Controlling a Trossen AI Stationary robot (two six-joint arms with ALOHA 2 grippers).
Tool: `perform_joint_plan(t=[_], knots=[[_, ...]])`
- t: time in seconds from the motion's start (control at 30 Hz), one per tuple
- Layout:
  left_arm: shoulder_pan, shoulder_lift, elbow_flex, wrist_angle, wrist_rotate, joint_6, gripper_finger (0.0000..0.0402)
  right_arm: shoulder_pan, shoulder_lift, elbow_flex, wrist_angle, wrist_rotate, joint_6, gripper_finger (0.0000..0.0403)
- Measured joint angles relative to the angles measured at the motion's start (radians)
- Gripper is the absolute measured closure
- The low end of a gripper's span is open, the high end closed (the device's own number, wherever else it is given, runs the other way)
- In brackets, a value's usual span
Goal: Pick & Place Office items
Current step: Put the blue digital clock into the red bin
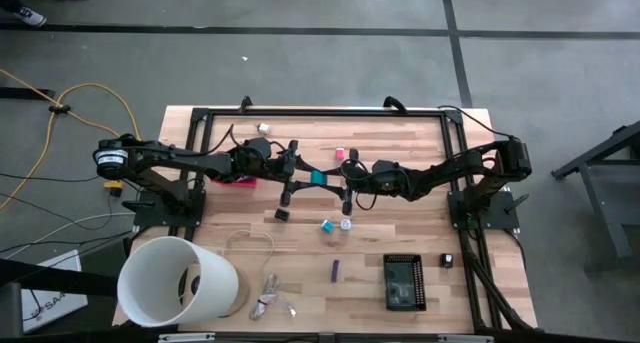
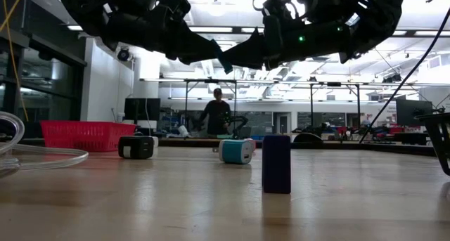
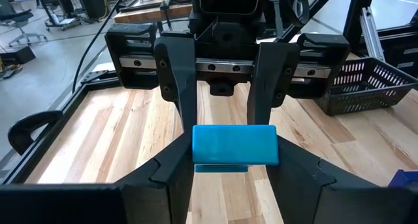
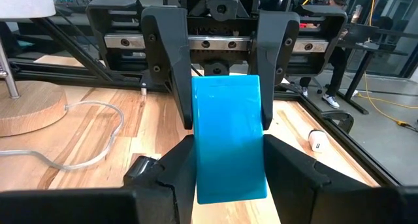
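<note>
Two tools [image 1: 300,175] [image 1: 343,184] on blue block [image 1: 317,177]

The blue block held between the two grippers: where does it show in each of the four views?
High view: blue block, above table centre, between left gripper and right gripper.
Low view: top centre, a small teal edge where the arms meet.
Left wrist view: lower centre, end-on.
Right wrist view: centre, lengthwise.
Shared landmark: both grippers closed on it, facing each other.

Bright blue block [image 4: 228,136], pink basket [image 2: 88,135]
</note>
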Motion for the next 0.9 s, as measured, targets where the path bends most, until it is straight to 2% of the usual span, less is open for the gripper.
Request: perform_joint_plan(t=[0.17,0.63,0.9], knots=[[0.000,0.000,0.000,0.000,0.000,-0.001,0.0241,0.000,0.000,0.000,0.000,-0.010,0.000,0.0253],[-0.001,0.000,0.000,-0.003,0.007,-0.002,0.0241,0.001,0.000,0.000,0.001,-0.026,-0.003,0.0194],[0.000,0.000,0.000,-0.001,0.003,-0.001,0.0241,0.001,0.000,0.000,-0.002,-0.028,-0.003,0.0190]])
